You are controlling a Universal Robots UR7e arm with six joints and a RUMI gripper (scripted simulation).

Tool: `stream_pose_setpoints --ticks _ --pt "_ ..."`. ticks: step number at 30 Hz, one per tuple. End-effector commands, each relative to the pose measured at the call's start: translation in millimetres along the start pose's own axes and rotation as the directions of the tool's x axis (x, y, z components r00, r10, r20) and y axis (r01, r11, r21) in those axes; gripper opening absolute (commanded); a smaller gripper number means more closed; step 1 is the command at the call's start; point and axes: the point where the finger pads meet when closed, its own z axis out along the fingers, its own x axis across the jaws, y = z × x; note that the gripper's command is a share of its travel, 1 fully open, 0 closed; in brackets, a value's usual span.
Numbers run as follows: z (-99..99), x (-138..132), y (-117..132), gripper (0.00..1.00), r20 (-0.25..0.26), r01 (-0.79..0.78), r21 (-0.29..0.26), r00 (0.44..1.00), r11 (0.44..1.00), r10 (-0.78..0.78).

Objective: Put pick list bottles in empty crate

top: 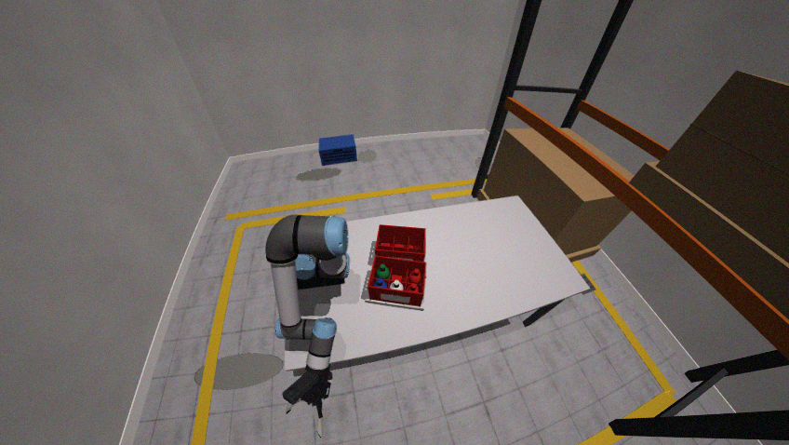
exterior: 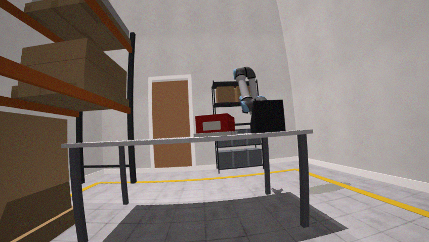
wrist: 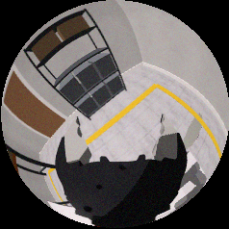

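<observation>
My gripper (top: 303,423) (wrist: 120,115) is open, its two jaws wide apart with nothing between them. It hangs beyond the table's near edge in the top view, away from both crates. A red divided crate (top: 372,293) holds bottles: a green one (top: 381,271), a blue one (top: 380,283), a white one (top: 395,285) and red ones (top: 415,275). The empty red crate (top: 401,257) stands right behind it in that view. A red crate wall (exterior: 225,125) shows in the exterior view. The pick list cannot be made out in any view.
The crates stand on the white table (top: 486,249) (exterior: 135,142), beside the arm's black base (exterior: 267,116). A tall rack with cartons (top: 552,166) (exterior: 53,72) stands beyond the table's end. A blue crate (top: 337,149) stands on the floor by the wall. The wrist view shows a shelf unit (wrist: 91,27).
</observation>
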Motion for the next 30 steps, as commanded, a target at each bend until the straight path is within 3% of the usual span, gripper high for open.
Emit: stream_pose_setpoints --ticks 1,17,18,30 --pt "-0.2 0 -1 1.0 0.001 0.0 0.001 1.0 1.0 0.0" --pt "-0.2 0 -1 1.0 0.001 0.0 0.001 1.0 1.0 0.0" --pt "-2.7 -2 -5 0.38 0.001 0.0 0.001 1.0 1.0 0.0" --pt "-32.0 -19 -54 0.38 0.001 0.0 0.001 1.0 1.0 0.0"
